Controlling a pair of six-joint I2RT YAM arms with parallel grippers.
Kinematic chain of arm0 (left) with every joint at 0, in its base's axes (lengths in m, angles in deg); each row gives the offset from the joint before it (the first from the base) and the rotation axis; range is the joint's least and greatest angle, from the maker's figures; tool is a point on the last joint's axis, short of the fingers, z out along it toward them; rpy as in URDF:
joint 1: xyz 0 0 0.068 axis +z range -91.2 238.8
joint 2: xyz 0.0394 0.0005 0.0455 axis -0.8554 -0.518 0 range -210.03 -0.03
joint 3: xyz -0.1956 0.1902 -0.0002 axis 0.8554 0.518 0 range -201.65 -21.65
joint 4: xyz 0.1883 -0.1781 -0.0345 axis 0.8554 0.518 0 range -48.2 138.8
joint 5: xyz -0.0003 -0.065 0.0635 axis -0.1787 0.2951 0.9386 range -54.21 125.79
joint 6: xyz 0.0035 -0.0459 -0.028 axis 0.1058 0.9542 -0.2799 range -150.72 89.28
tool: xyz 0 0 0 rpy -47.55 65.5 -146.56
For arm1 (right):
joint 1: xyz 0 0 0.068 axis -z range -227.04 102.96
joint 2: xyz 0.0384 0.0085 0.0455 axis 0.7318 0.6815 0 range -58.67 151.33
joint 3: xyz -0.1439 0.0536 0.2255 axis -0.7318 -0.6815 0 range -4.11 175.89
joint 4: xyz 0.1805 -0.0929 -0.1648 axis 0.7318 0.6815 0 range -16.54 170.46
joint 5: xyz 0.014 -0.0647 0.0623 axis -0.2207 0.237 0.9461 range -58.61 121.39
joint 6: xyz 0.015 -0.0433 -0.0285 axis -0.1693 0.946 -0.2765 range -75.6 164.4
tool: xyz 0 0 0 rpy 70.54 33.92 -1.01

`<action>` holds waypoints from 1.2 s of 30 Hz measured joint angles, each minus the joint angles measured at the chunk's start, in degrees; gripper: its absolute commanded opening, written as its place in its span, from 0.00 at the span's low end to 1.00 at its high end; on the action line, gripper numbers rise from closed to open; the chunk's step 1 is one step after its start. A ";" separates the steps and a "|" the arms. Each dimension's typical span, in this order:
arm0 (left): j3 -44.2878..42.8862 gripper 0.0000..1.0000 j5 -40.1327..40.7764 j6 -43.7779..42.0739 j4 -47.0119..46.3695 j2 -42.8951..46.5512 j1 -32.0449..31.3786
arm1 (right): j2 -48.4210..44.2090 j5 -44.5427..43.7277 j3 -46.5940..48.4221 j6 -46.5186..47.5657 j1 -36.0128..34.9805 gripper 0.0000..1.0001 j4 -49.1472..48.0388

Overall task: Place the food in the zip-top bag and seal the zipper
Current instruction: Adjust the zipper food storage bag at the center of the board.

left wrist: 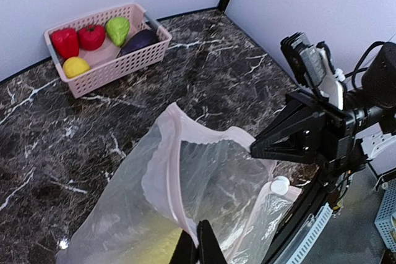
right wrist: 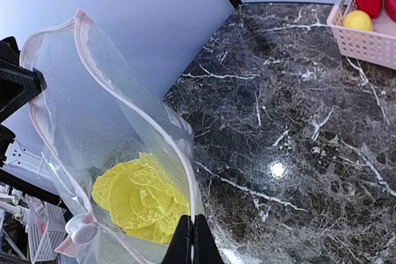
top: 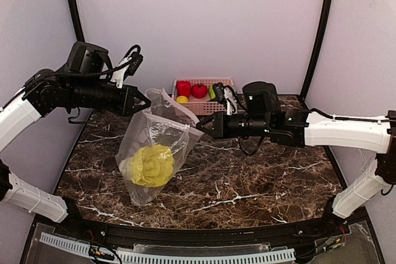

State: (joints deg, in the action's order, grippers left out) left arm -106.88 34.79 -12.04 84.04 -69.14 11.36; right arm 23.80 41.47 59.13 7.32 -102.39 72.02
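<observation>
Two tools, the left tool (top: 145, 101) and the right tool (top: 201, 125), are each clamped on opposite rims of the bag (top: 148, 137). They hold it up with its mouth spread, probably to keep it open for loading. Its zipper (right wrist: 130, 88) is unsealed. The cabbage (top: 151, 165) lies inside the bag. The pepper (top: 184, 88) and other pieces wait in the basket (top: 207, 108) behind the bag.

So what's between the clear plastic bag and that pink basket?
Just bare dark marble tabletop; the left wrist view shows it between the clear floppy plastic bag and the pink lattice basket.
</observation>
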 measured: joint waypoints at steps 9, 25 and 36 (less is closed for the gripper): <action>9.88 0.01 -2.84 -7.72 1.86 -1.07 5.25 | 0.59 -7.76 2.82 4.61 0.68 0.66 12.63; 13.14 0.01 -14.29 -17.05 -13.31 -1.57 15.56 | 9.27 -9.90 16.37 14.80 22.84 0.70 23.54; 20.98 0.01 -24.24 -18.97 -21.62 -1.16 18.10 | 32.83 0.17 33.14 17.03 33.00 0.56 25.64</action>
State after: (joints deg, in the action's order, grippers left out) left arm -85.90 10.55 -31.02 62.42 -70.29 29.46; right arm 56.63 41.65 92.26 24.34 -69.39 97.66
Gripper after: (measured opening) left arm 0.008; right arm 0.589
